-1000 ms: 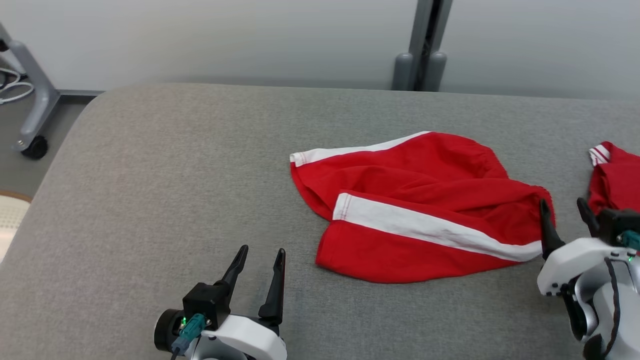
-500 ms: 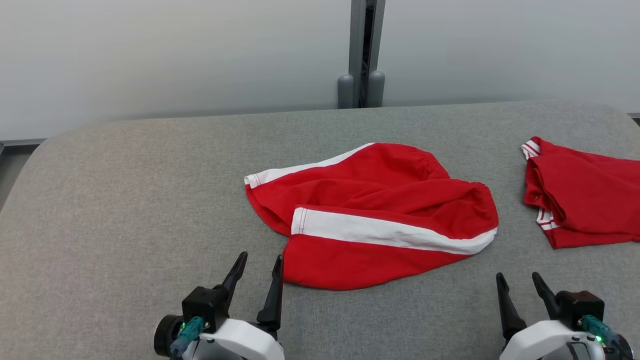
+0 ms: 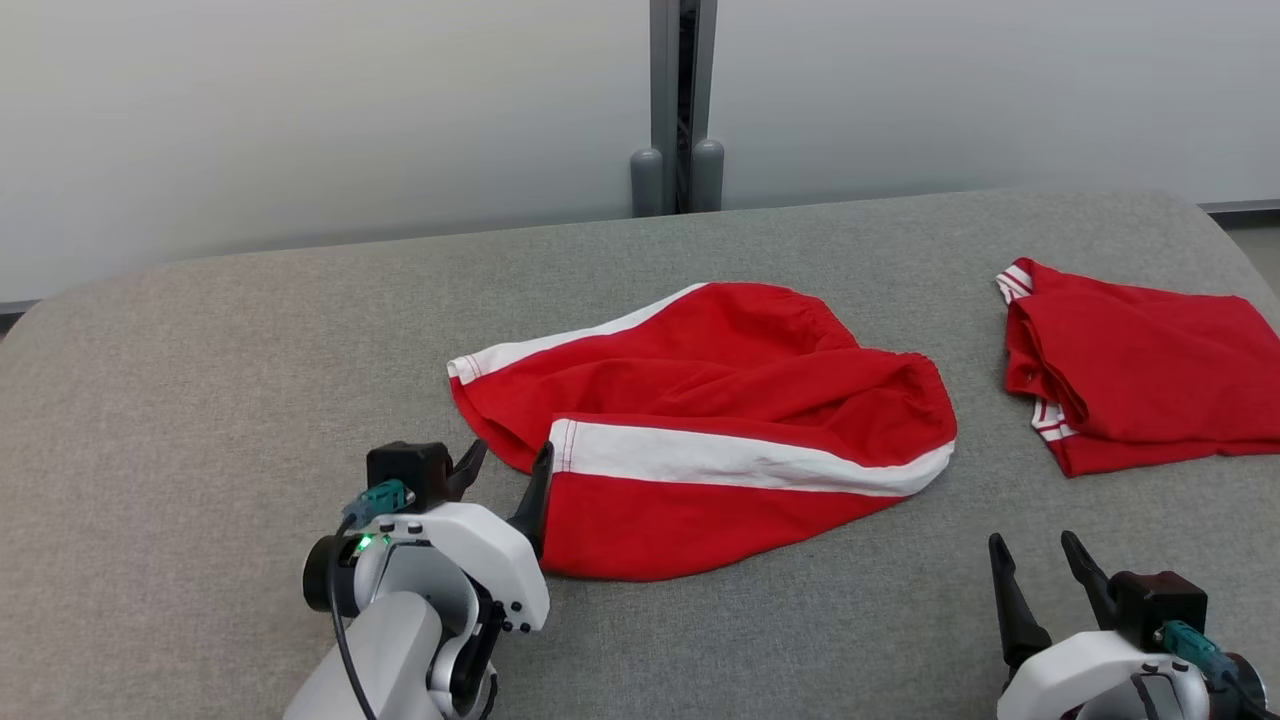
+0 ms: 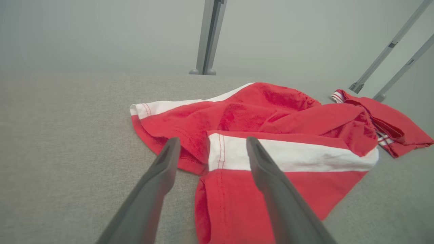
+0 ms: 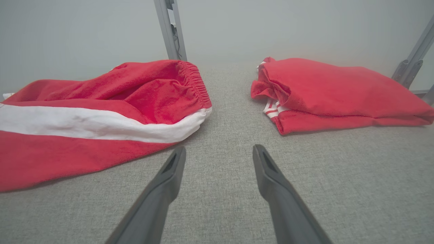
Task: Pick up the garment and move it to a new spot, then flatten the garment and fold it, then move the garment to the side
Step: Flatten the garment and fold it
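Forward has come the left gripper [image 3: 511, 452], now at the near-left hems of the red shorts [image 3: 720, 385], which lie rumpled on the grey table [image 3: 200, 400]; its jaws gape wide, empty; the right gripper [image 3: 1032, 542] waits parted and empty, near-right of the shorts; pinching one layer only could drag them bunched.

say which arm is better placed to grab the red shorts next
Left, likely. The left pincer is open at the shorts, framing the end of their white stripe in the left wrist view. The right pincer is open over bare table, apart from the shorts and the folded red garment.
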Available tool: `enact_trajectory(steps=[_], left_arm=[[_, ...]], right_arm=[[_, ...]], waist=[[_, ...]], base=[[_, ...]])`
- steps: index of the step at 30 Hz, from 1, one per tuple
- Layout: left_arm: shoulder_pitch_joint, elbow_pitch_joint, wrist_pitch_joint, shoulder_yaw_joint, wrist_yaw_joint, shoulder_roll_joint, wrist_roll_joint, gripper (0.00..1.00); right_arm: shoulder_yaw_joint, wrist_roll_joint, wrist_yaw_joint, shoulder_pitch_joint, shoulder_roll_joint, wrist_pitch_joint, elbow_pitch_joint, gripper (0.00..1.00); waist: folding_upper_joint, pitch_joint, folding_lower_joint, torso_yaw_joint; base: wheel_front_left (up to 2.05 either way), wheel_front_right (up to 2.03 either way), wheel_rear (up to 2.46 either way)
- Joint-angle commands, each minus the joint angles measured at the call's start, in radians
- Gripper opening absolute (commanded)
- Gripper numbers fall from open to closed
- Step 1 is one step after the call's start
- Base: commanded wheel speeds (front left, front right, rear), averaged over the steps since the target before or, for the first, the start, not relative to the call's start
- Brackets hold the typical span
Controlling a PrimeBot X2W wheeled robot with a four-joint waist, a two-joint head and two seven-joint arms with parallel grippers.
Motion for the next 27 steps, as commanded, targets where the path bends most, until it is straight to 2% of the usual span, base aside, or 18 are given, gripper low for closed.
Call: enact_trajectory(steps=[1,6,13,15,16,19,24,25,26,27], left_arm=[[-0.029,0.026,0.019,-0.007,0.010,0.004,-0.020,1.00],[-0.118,0.117,0.098,-0.061,0.002,0.004,-0.080,1.00],[-0.197,0.203,0.112,-0.129,0.025,0.004,-0.125,1.00],[-0.205,0.215,0.113,-0.137,0.030,0.004,-0.131,0.96],[-0.211,0.225,0.114,-0.145,0.035,0.004,-0.137,0.91],[-0.224,0.254,0.106,-0.167,0.043,0.004,-0.155,0.90],[-0.238,0.296,0.090,-0.199,0.047,0.004,-0.185,0.71],[-0.241,0.305,0.087,-0.205,0.047,0.004,-0.192,0.63],[-0.242,0.313,0.087,-0.211,0.048,0.004,-0.198,0.49],[-0.243,0.319,0.083,-0.217,0.048,0.004,-0.204,0.44]], right_arm=[[0.000,-0.007,0.000,-0.015,-0.006,-0.001,0.001,1.00],[0.010,-0.006,0.000,-0.033,-0.004,0.000,-0.005,1.00],[0.020,0.002,0.000,-0.050,-0.010,0.000,-0.014,1.00],[0.021,0.002,0.000,-0.052,-0.010,0.000,-0.014,1.00],[0.022,0.000,0.000,-0.054,-0.010,0.000,-0.015,1.00],[0.028,-0.002,0.000,-0.057,-0.010,0.000,-0.019,1.00],[0.058,-0.002,0.000,-0.055,-0.008,0.000,-0.035,1.00],[0.067,0.002,0.000,-0.055,-0.011,0.000,-0.039,1.00],[0.078,0.005,0.000,-0.054,-0.014,0.000,-0.046,1.00],[0.089,0.006,0.000,-0.051,-0.015,0.000,-0.055,1.00]], waist=[[0.0000,0.009,0.0000,-0.011],[0.0000,0.036,0.0000,-0.038],[0.0000,0.068,0.0000,-0.064],[0.0000,0.070,0.0000,-0.067],[0.0000,0.071,0.0000,-0.069],[0.0000,0.072,0.0000,-0.076],[0.0000,0.064,0.0000,-0.086],[0.0000,0.063,0.0000,-0.088],[0.0000,0.062,0.0000,-0.089],[0.0000,0.062,0.0000,-0.089]], base=[[0.00,0.00,0.00],[0.00,0.00,0.00],[0.00,0.00,0.00],[0.00,0.00,0.00],[0.00,0.00,0.00],[0.00,0.00,0.00],[0.00,0.00,0.00],[0.00,0.00,0.00],[0.00,0.00,0.00],[0.00,0.00,0.00]])
